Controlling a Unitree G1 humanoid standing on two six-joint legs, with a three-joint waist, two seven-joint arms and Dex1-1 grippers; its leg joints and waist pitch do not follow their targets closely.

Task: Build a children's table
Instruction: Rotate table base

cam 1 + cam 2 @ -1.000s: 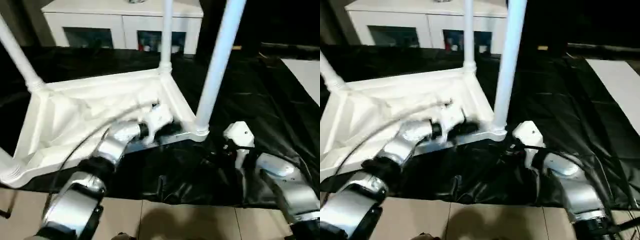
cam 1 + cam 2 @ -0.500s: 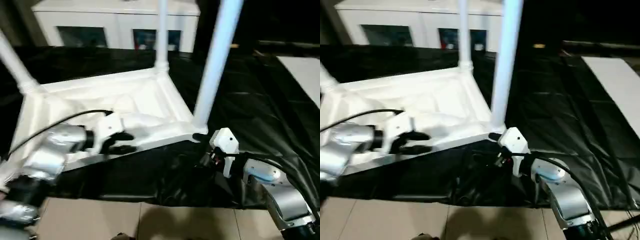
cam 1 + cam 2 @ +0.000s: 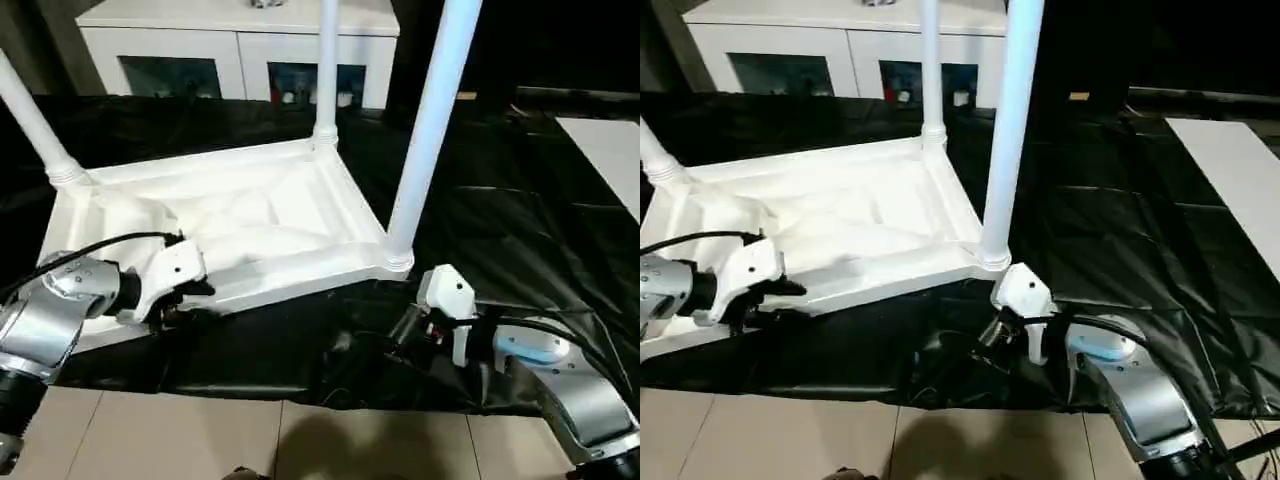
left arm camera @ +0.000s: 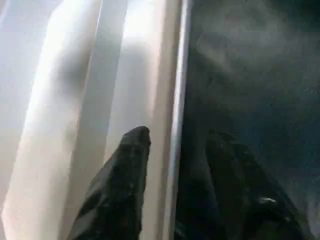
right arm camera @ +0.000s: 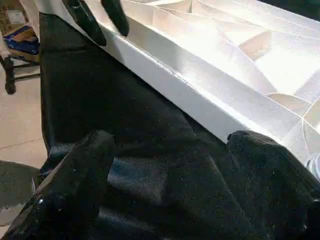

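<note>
The white tabletop (image 3: 260, 215) lies upside down on the black cloth, ribbed underside up. Three white legs stand upright in its corner sockets: far left (image 3: 30, 110), back (image 3: 327, 70) and near right (image 3: 432, 120). My left gripper (image 3: 190, 298) is at the near rim (image 4: 150, 75), open, one finger (image 4: 127, 170) on the white inside and the other over the cloth outside. My right gripper (image 3: 400, 322) hovers open over the cloth just in front of the near right corner socket (image 3: 397, 262), its fingers (image 5: 85, 165) wide apart beside the rim.
A white glass-door cabinet (image 3: 240, 40) stands behind the black-draped work table (image 3: 520, 220). A white panel (image 3: 610, 150) lies at the far right. Tiled floor (image 3: 250, 440) runs along the table's near edge. A cardboard box (image 5: 17, 32) sits low on the floor side.
My left arm has swung left, its gripper drawing back from the tabletop's inside to the near rim. My right gripper has moved left toward the near right corner. The camera has shifted slightly.
</note>
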